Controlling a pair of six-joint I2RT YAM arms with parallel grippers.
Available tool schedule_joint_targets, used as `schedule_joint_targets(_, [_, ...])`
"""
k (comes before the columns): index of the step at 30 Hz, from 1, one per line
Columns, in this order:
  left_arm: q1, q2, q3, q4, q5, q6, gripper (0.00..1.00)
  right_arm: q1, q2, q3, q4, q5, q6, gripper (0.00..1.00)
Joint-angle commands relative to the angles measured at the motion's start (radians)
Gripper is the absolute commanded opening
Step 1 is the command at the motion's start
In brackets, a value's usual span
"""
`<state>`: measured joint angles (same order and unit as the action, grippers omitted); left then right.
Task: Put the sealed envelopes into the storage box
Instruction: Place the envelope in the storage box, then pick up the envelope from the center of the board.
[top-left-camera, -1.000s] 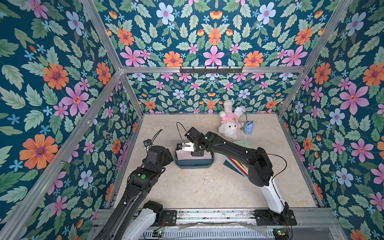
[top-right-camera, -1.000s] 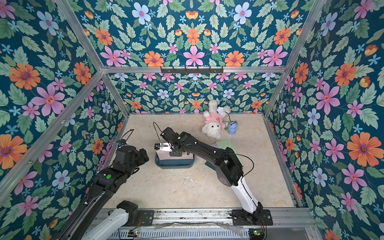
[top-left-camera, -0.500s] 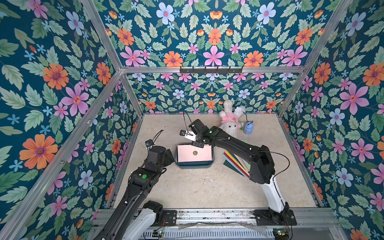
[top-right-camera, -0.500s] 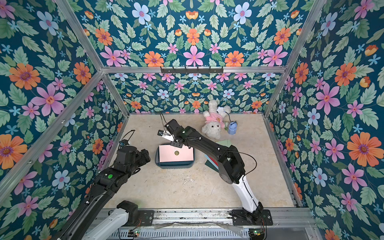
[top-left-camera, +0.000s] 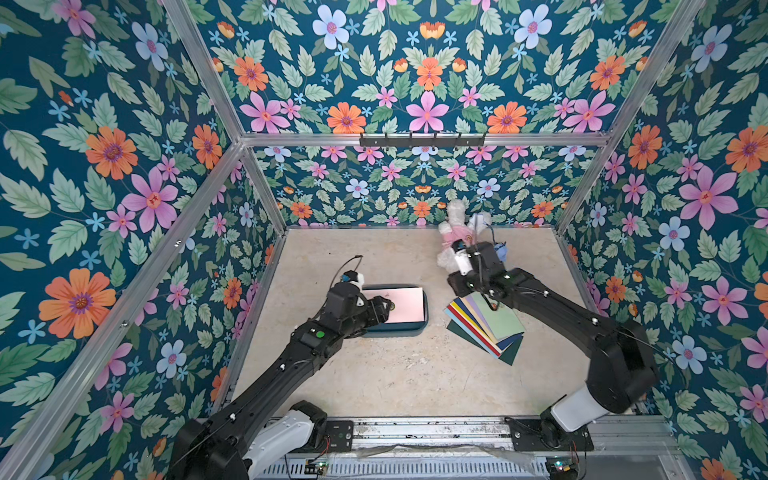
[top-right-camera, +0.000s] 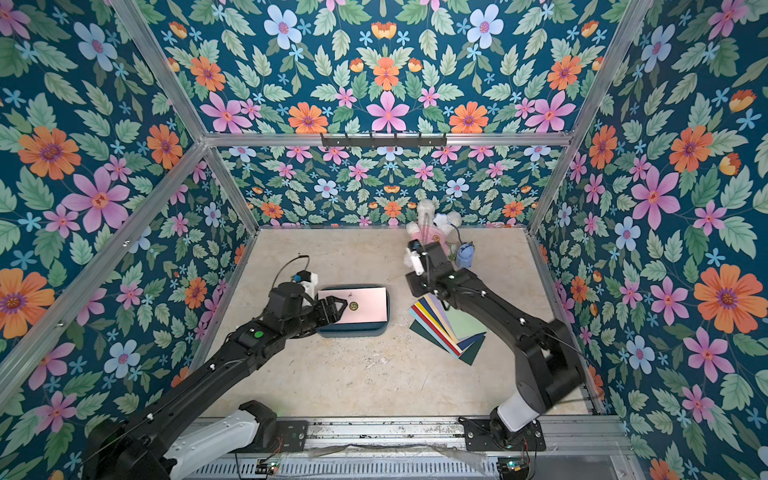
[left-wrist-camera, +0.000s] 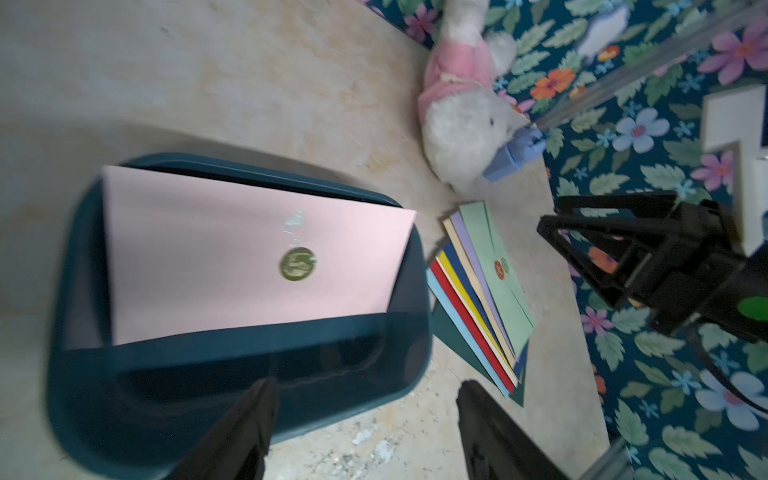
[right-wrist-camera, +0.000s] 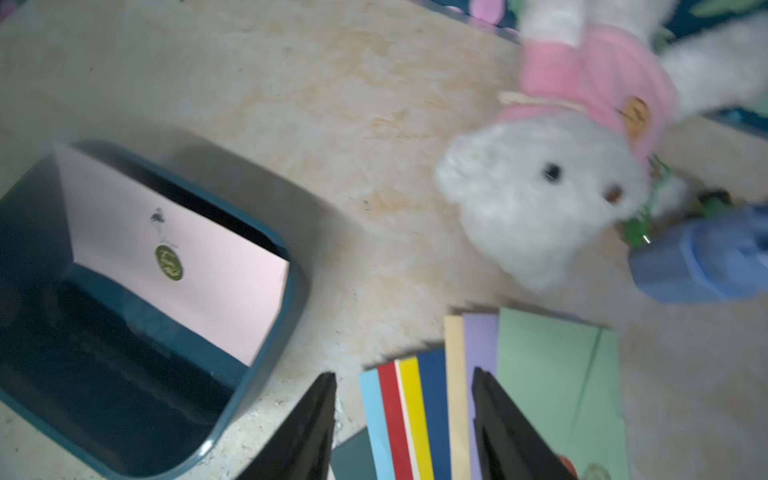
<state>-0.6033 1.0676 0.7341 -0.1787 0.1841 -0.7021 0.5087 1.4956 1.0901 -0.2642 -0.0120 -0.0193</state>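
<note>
The left claw (left-wrist-camera: 365, 386) is hovering over the left end of the storage box (top-left-camera: 395, 330), its two fingers spread apart with nothing between them. In both top views its tips are hanging above the left end of a pink envelope (top-left-camera: 405, 305). The box is sitting on the counter (top-left-camera: 374, 382) a little left of the middle, closer to the left edge than to the right one. The pink envelope is lying inside it, seal sticker (left-wrist-camera: 297, 264) facing up, with one corner poking over the rim on the box's right side.

Just right of the box, the other envelopes (top-left-camera: 486, 328) are lying fanned out on the counter: dark green at the bottom, then light blue, red, yellow, navy, cream and lilac, with a pale green one on top. The right claw (right-wrist-camera: 405, 374) is hanging over the far end of this fan, fingers also spread and pinching nothing.

Behind it, against the back edge, a white plush rabbit (top-left-camera: 453, 237) in a pink dress is lying with a small blue toy backpack (top-right-camera: 465, 253) touching its right side
</note>
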Motion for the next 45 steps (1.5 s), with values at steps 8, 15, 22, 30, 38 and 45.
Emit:
schedule_joint_targets(8, [-0.21,0.524,0.287,0.294,0.133,-0.065,0.72,-0.357,-0.208,-0.392,0.277,-0.153,0.404,0.58])
schedule_joint_targets(15, [-0.254,0.867,0.577,0.296,0.211,-0.116,0.61,-0.508,-0.141,-0.455,0.375,-0.224,0.473,0.59])
schedule_joint_targets(22, [-0.271,1.059,0.739,0.299,0.267,-0.151,0.58,-0.508,-0.052,-0.441,0.383,-0.229,0.481,0.58])
schedule_joint_targets(30, [-0.28,1.142,0.813,0.296,0.28,-0.158,0.58,-0.509,0.019,-0.432,0.402,-0.255,0.487,0.57])
schedule_joint_targets(38, [-0.28,1.21,0.859,0.293,0.284,-0.158,0.59,-0.508,0.041,-0.439,0.401,-0.266,0.486,0.56])
schedule_joint_targets(45, [-0.279,1.24,0.863,0.291,0.28,-0.16,0.62,-0.508,0.056,-0.443,0.398,-0.281,0.487,0.55])
